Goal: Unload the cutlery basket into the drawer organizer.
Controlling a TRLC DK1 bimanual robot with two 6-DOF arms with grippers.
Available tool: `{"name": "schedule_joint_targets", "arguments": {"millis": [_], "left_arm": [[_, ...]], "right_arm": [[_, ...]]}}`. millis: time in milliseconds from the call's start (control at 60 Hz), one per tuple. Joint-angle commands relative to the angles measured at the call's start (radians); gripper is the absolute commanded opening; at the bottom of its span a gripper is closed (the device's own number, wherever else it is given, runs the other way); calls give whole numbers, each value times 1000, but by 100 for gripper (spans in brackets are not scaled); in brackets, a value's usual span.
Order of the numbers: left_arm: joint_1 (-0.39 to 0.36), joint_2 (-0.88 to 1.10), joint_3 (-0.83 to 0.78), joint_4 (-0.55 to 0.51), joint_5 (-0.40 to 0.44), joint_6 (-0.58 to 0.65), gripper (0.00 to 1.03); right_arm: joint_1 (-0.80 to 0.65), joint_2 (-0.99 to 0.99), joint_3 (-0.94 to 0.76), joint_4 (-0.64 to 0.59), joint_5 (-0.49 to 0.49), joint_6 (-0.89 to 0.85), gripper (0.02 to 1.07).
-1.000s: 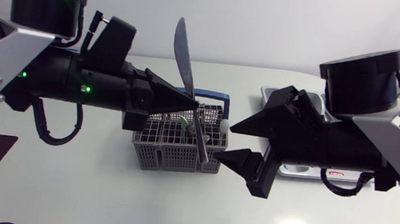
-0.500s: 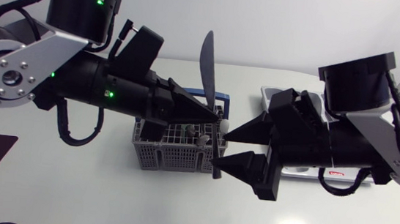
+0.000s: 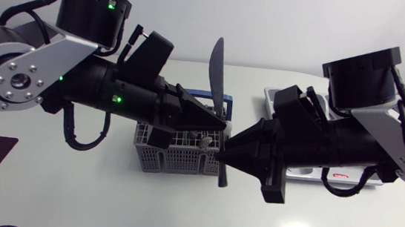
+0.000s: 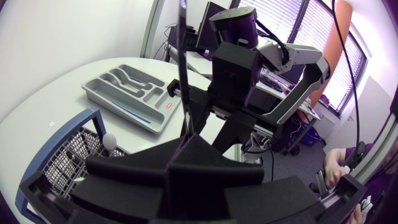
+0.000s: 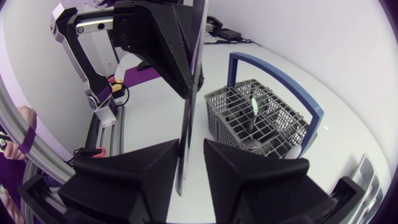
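Currently the left gripper [image 3: 219, 122] clamps a table knife [image 3: 217, 74] upright above the cutlery basket [image 3: 176, 156] at mid-desk. The right gripper [image 3: 227, 152] is narrowed around its lower end, with a gap visible. Premature left release would likely drop the knife short of the drawer organizer [image 4: 99, 87].

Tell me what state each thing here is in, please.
knife, held in the air
left tool, shut on the knife
right tool, around the knife's lower part, grip unclear
cutlery basket, upright, cutlery inside
drawer organizer, lying flat, contents unclear
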Motion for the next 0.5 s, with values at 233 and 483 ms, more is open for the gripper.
{"name": "schedule_joint_targets", "arguments": {"millis": [233,483], "left_arm": [[8,11,46,4,5,6,12],[11,13,74,10,-59,0,72]], "right_arm": [[4,-28,1,-46,-3,11,8],[1,-38,1,-79,13,13,8]]}}
